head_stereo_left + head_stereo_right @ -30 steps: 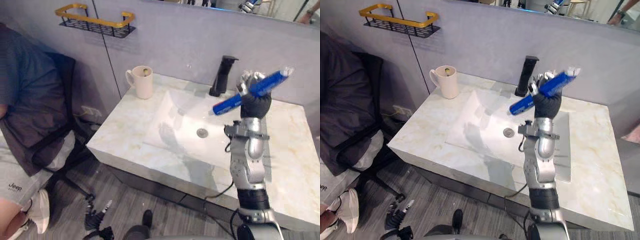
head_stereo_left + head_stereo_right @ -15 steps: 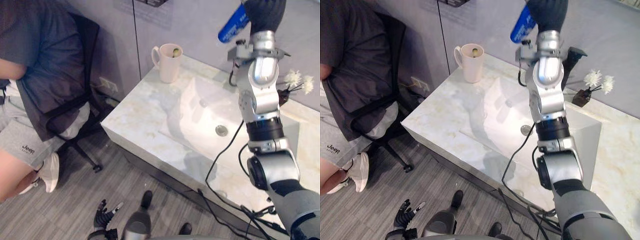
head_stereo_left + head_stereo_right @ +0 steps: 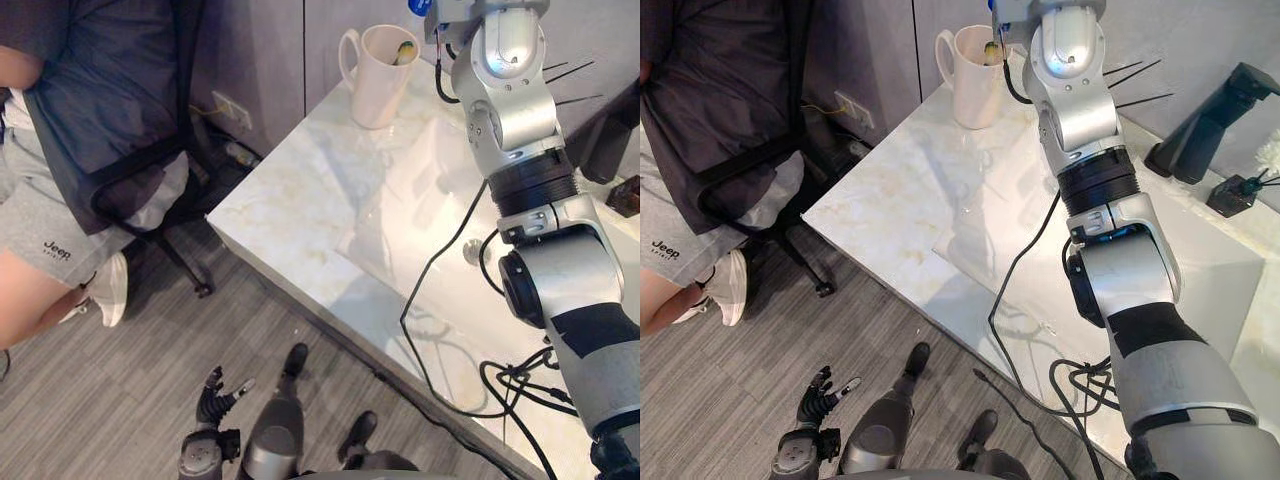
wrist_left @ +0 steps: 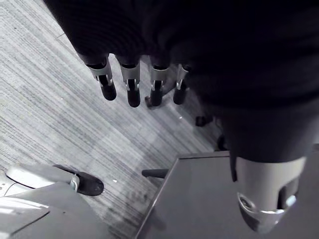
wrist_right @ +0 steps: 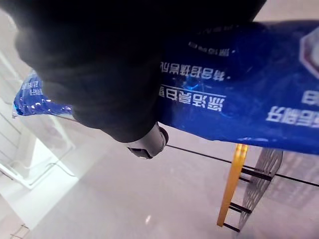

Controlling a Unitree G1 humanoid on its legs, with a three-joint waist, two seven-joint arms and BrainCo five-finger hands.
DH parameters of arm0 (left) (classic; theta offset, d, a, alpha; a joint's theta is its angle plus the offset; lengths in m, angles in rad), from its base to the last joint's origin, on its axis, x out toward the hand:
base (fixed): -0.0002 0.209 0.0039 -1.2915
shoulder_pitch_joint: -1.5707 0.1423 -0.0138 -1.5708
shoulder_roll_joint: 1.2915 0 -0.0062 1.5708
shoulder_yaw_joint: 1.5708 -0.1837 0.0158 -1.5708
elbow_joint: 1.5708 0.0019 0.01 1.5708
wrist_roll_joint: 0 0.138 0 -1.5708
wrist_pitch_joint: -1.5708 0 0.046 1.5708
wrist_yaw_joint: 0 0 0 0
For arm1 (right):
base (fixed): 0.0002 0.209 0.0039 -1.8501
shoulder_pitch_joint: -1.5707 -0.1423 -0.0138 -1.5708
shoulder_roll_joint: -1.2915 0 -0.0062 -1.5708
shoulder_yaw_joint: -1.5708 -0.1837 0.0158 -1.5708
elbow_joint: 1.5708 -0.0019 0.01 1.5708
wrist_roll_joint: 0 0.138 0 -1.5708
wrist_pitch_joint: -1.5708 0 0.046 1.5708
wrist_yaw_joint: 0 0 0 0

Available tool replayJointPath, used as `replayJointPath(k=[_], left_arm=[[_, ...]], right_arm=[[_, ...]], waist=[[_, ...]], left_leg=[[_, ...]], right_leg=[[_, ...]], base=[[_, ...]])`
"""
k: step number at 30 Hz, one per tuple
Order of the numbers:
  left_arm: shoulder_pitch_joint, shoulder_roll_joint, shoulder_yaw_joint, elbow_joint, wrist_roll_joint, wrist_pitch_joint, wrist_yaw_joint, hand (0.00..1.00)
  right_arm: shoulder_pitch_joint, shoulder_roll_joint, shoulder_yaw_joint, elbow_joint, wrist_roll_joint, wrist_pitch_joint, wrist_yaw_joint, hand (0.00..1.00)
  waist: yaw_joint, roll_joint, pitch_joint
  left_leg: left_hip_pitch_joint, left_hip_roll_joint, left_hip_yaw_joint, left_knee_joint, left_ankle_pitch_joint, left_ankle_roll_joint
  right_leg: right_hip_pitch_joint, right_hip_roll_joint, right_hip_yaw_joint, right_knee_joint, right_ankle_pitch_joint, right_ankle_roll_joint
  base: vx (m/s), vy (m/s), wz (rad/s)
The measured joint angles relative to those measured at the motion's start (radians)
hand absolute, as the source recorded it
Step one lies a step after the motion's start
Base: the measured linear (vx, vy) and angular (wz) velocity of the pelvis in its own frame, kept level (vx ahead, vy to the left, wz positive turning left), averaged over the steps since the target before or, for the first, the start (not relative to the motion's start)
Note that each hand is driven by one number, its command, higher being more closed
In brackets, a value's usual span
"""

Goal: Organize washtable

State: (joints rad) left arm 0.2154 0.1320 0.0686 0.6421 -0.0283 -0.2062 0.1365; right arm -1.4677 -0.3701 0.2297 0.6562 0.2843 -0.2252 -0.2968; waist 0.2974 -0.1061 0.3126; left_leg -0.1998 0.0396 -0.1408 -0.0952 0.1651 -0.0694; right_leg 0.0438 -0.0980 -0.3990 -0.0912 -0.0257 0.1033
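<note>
The right robot hand point(image 5: 99, 74) is clamped on the blue tube point(image 5: 239, 94), high above the back of the desk point(image 3: 320, 190). The cream mug point(image 3: 382, 62) stands on the desk below that hand, just left of its forearm. The tube's long axis runs crosswise through the grip, its crimped end sticking out past the hand's dark cover. Beyond the hand, near the tube, is a wire shelf point(image 5: 233, 185) with a yellow rail. It looks the likely place for the tube, so the coming move turns on laying the tube lengthwise over that rail. The left robot hand point(image 4: 130, 82) hangs low over the floor point(image 4: 45, 114), fingers straight and apart, so the right is plainly nearer.
</note>
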Motion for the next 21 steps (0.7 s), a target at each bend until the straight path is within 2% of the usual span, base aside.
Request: replayJointPath(k=[7, 21], left_arm=[[-0.014, 0.002, -0.002, 0.035, -0.001, -0.004, 0.012, 0.00], [-0.025, 0.020, -0.039, 0.035, -0.009, -0.021, 0.022, 0.00]], right_arm=[[-0.023, -0.005, 0.002, 0.048, 0.000, 0.009, -0.019, 1.00], [-0.038, -0.014, 0.004, 0.121, -0.012, 0.017, -0.061, 1.00]], waist=[[0.021, -0.001, 0.015], [0.020, 0.004, 0.044]], left_leg=[[-0.023, -0.001, -0.017, 0.000, 0.001, -0.002], [-0.032, -0.002, -0.045, 0.000, 0.005, -0.006]], right_leg=[[-0.014, 0.003, -0.022, -0.001, 0.000, 0.000], [-0.013, 0.009, -0.052, -0.001, -0.002, 0.001]], base=[[0.00, 0.002, 0.07], [-0.01, 0.007, 0.03]])
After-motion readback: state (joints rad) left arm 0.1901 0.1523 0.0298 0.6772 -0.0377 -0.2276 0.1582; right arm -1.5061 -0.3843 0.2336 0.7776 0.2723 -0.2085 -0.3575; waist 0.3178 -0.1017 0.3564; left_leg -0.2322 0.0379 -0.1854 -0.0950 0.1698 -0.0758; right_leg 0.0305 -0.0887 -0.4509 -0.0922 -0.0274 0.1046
